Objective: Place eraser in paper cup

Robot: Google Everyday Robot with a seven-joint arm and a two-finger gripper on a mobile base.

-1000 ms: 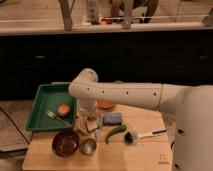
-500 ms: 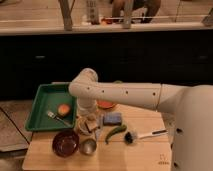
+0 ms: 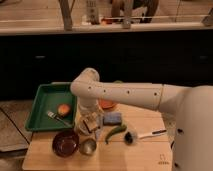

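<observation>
Camera view — gripper [image 3: 90, 125] hanging low over worktop [image 3: 145, 155], just above paper cup [image 3: 88, 146] — finger state impossible to tell.

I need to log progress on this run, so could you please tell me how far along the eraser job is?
Done: the gripper has been brought to the cup. In hand: the arm reaches down so the end effector sits low over the table, just above the cup, beside the tray. Whether it carries the eraser cannot be told, nor whether the eraser has already been let go into the cup. Left: moving the arm away, once the eraser is in the cup and let go.
</observation>
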